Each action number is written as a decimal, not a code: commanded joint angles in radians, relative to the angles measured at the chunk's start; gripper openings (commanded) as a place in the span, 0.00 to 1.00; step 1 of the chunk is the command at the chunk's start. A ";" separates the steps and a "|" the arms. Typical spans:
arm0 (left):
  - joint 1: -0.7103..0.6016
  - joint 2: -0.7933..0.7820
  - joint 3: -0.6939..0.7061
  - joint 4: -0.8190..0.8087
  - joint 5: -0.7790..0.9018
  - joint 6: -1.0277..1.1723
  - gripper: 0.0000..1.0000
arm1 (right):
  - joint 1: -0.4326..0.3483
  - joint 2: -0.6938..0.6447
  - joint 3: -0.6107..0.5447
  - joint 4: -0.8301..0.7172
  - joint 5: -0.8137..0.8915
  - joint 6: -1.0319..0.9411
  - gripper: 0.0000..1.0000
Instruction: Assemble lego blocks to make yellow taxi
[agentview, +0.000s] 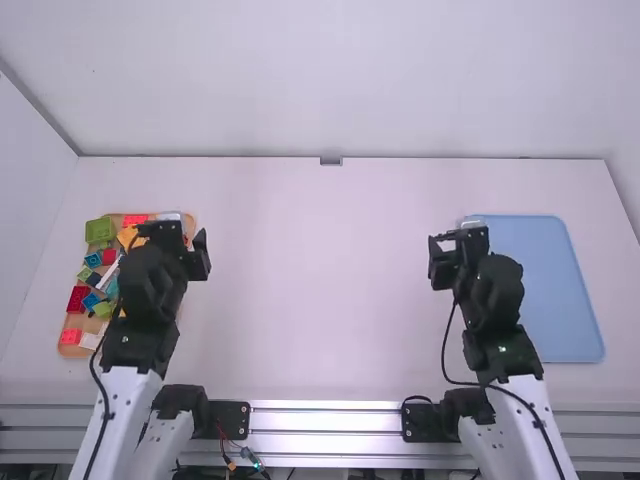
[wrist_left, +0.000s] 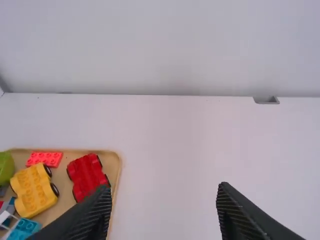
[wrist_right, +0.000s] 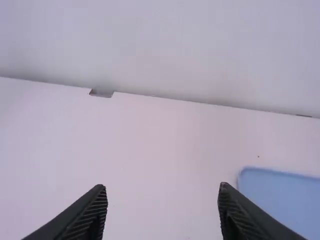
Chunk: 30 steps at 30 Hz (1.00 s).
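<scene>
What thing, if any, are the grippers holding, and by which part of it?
Nothing is held: the left gripper and the right gripper are both open and empty.

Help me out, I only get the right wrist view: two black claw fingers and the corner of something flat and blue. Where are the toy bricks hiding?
Observer: In the high view, the bricks lie in a tan tray at the far left of the table.
Operator: Fancy that! Is anything in there already a bit like a yellow car?
Observer: The left wrist view shows a yellow piece with black wheels in that tray.
</scene>
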 joint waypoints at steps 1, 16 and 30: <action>0.029 0.073 0.069 -0.010 -0.026 -0.027 0.61 | 0.018 0.051 0.071 -0.003 -0.007 -0.015 0.62; 0.253 0.838 0.836 -0.490 -0.072 -0.164 0.87 | 0.093 0.360 0.315 -0.034 -0.018 -0.055 0.87; 0.491 1.400 1.336 -0.838 0.022 -0.162 0.97 | 0.124 0.496 0.422 -0.051 -0.024 -0.072 0.99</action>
